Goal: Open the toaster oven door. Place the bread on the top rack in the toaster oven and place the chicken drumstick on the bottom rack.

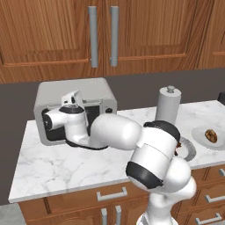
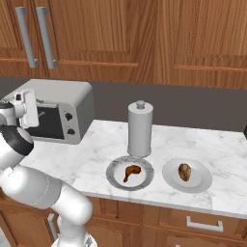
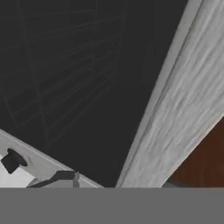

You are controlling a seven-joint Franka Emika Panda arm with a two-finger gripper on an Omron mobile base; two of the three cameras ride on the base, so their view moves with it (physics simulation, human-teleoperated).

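Hand (image 1: 72, 103) is pressed up against the oven (image 1: 74, 110) door front, near its top; jaws hidden, can't tell if they grip anything. Door looks shut, racks dim behind glass (image 3: 78, 78). Drumstick (image 2: 131, 171) and bread (image 2: 184, 171) sit on separate plates on the bench (image 2: 96, 159), well right of oven.

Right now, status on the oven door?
Pincer at toaster oven door front, grip unclear. Door looks closed. Bread and drumstick on plates. Nothing blocking.
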